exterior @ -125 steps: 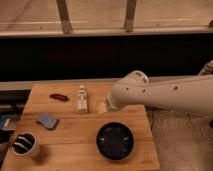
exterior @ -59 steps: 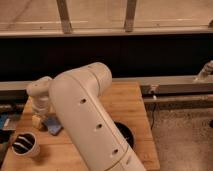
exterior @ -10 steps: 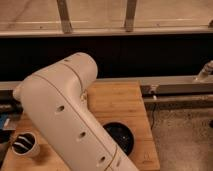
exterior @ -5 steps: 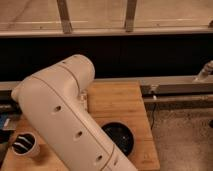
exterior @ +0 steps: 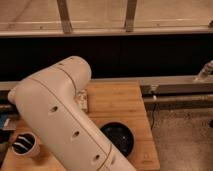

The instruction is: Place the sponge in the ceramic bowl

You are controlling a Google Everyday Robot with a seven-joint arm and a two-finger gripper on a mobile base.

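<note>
We see the robot's white arm [exterior: 60, 115] filling the left and middle of the view, rising from the bottom edge to a rounded elbow at the upper left; the tool is hidden somewhere behind it, over the left half of the surface [exterior: 120, 100], so we cannot tell whether it is released, clenched or grasping anything. The sponge is also out of our sight, and we cannot say where it lies. The ceramic bowl [exterior: 121, 139], glossy black, sits near the front right corner of the wooden surface; its left side is covered by the arm. A pale cup [exterior: 24, 145] with a dark striped inside stands near the front left corner. A small pale and dark object [exterior: 83, 98] shows just beside the arm, towards the back edge; we cannot tell what it is. A faint dark mark [exterior: 145, 159] sits at the front right corner of the surface; it is too small for us to read, and we can read no other writing. A grey rail [exterior: 177, 89] runs behind the surface to the right; speckled floor [exterior: 185, 130] lies beyond the right edge.
</note>
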